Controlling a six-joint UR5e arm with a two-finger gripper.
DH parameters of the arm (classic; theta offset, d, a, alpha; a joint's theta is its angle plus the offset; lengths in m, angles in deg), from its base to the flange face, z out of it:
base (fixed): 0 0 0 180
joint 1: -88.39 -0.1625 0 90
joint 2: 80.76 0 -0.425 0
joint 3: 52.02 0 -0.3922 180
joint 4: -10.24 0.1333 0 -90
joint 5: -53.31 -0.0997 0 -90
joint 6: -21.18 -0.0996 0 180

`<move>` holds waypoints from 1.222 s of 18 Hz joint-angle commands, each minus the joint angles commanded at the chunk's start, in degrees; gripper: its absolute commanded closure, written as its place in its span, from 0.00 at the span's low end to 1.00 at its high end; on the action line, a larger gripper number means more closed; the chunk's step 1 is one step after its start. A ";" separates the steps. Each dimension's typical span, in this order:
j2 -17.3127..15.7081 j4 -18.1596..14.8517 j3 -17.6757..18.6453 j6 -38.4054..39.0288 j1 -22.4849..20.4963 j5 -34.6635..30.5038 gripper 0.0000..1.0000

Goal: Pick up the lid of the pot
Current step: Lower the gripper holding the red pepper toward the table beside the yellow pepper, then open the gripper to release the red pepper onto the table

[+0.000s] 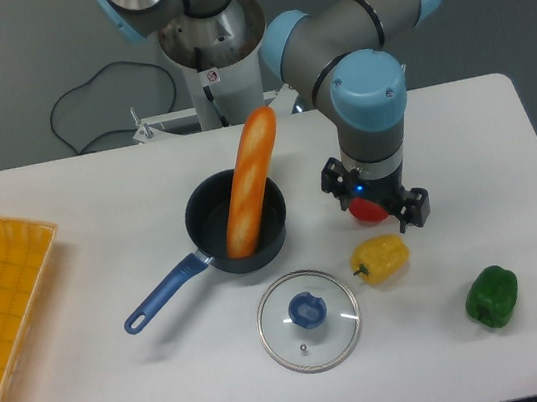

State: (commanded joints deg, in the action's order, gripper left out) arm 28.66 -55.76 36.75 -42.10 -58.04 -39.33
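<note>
We see the end effector above the counter, pointing down, with its two fingers spread wide and nothing held between them that we can make out. The pot lid, clear with a blue knob, lies flat on the counter with the knob up, nearer to us than the end effector and further left in our view. Just beside the lid, to its right, we have a yellow pepper, and a red item shows partly behind the fingers. Beyond the lid we find a black pan, its blue handle reaching toward us and to the left. A baguette leans in the pan and sticks out past its far rim. We also see a green pepper well to the right and an orange-yellow crate at the left edge.
</note>
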 joint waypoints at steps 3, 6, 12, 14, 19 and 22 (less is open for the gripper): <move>-0.17 0.09 -0.79 0.27 0.18 1.05 0.00; -0.09 0.09 -1.49 1.32 0.18 1.32 0.00; 0.61 0.09 -1.76 7.11 1.23 1.58 0.00; 0.18 0.18 -1.24 7.39 1.59 1.58 0.00; 0.62 0.09 1.13 9.32 3.43 1.23 0.00; 1.49 0.18 2.28 10.73 3.96 1.23 0.00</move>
State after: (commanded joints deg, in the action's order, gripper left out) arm 30.15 -55.59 39.03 -31.38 -54.09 -38.09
